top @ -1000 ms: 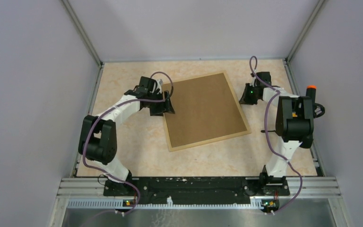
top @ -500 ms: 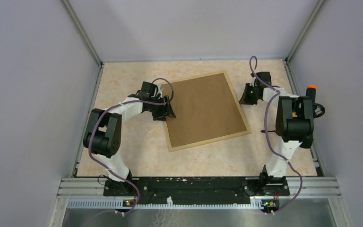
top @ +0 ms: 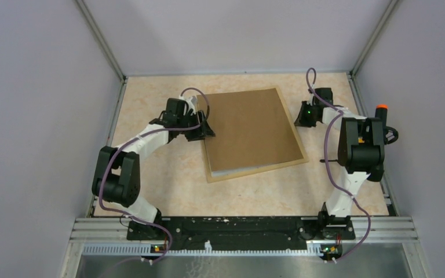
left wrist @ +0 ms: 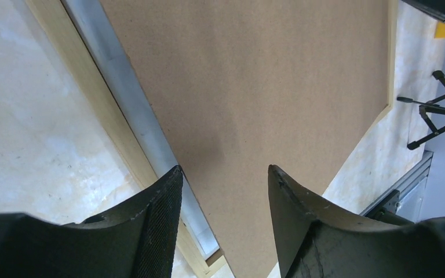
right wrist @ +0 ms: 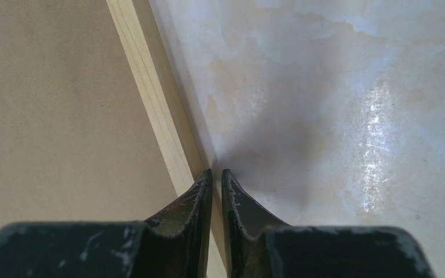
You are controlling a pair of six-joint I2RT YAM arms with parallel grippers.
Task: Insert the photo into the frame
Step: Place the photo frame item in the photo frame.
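Observation:
The frame (top: pixel 226 176) of light wood lies face down mid-table, with the brown backing board (top: pixel 252 127) on it. The board sits askew, baring a pale grey-white strip (top: pixel 234 171) along the frame's left and near sides. My left gripper (top: pixel 205 130) is open at the board's left edge. In the left wrist view its tips (left wrist: pixel 225 176) straddle the board's (left wrist: pixel 266 75) edge, with the pale strip (left wrist: pixel 124 87) and moulding (left wrist: pixel 92 87) to the left. My right gripper (top: pixel 297 120) is shut and empty. Its tips (right wrist: pixel 215 172) rest against the moulding's (right wrist: pixel 156 98) outer side. The photo is hidden.
Grey enclosure walls stand on three sides. A black stand with an orange-capped part (top: pixel 381 108) is at the right edge, and it also shows in the left wrist view (left wrist: pixel 434 113). An aluminium rail (top: pixel 237 227) runs along the near edge.
My left gripper has shifted at the board's left edge. The board now sits out of line with the frame, showing a pale strip on the left and near sides. The right arm is still.

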